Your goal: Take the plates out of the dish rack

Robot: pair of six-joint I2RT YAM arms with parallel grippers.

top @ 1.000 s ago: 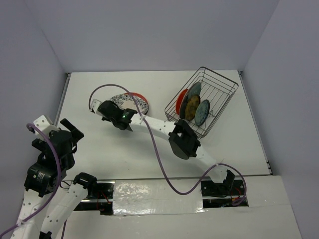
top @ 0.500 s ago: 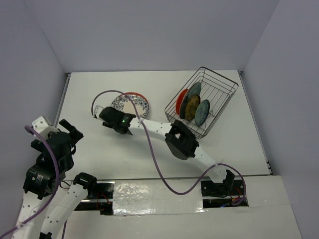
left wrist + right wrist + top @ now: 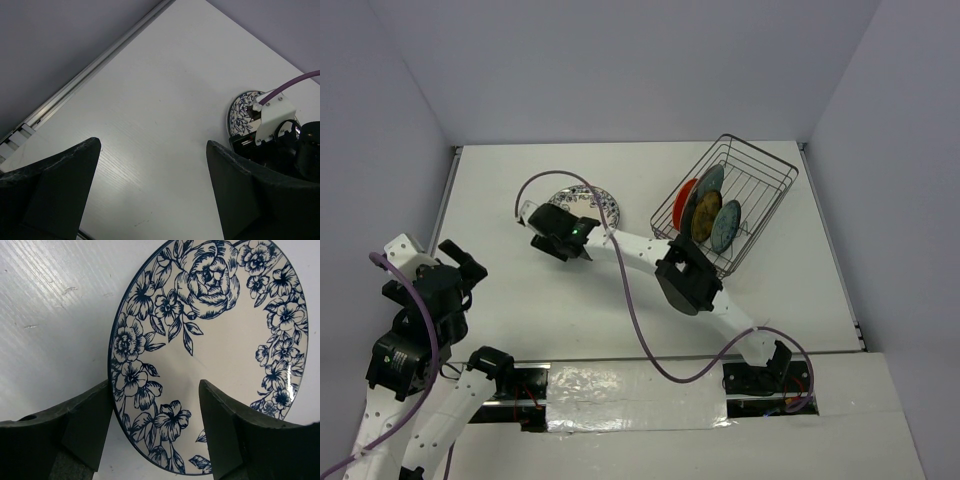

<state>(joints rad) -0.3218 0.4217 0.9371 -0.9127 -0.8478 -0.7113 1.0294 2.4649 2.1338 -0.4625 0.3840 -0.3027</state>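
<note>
A blue-patterned plate (image 3: 215,335) lies on the white table, left of the dish rack (image 3: 768,190). My right gripper (image 3: 155,435) stands open over the plate's near rim, one finger on each side and neither gripping it. From above, the right gripper (image 3: 572,222) covers part of that plate (image 3: 592,200). Five plates stand on edge in the rack: an orange-red one (image 3: 680,205), two dark teal ones, an olive-brown one (image 3: 706,222) and a bluish one (image 3: 726,226). My left gripper (image 3: 152,192) is open and holds nothing, far left (image 3: 460,265).
The rack sits skewed near the back right wall. A purple cable (image 3: 630,300) loops over the right arm. The table's left rail (image 3: 90,70) runs close to the left gripper. Bare tabletop (image 3: 520,310) lies between the arms.
My right gripper has opened and let go of the blue-patterned plate, which now lies on the table. The right wrist shifted slightly right. The left arm barely moved.
</note>
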